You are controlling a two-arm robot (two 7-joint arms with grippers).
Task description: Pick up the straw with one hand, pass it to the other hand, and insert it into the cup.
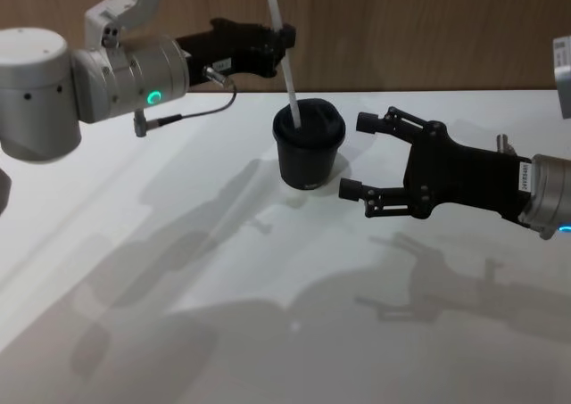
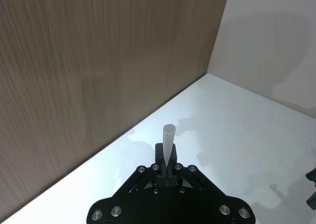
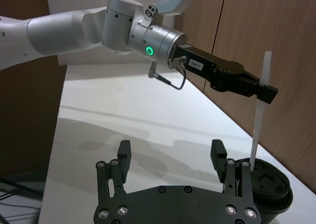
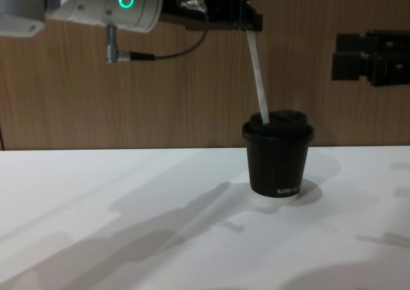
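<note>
Nearest, on the right of the white surface, the right end effector hangs with its short fingers spread wide and nothing between them, just to the right of the cup and apart from it. The right wrist view looks out between those open fingers and catches the cup's domed lid at close range, with the straw's lower end meeting the lid top beside one finger; whether the tip has passed through the opening cannot be told. In the middle stands the black paper cup, upright, with small white lettering low on its wall and a pale base rim, which the chest view shows from the side. The white straw is thin and straight, leaning with its top toward the left and far side. Farther back, the left end effector, on a silver wrist with a green ring and a thin black cable, is clamped on the straw's upper part. The left wrist view shows the straw's short top end sticking up between the closed fingers, against the white surface.
</note>
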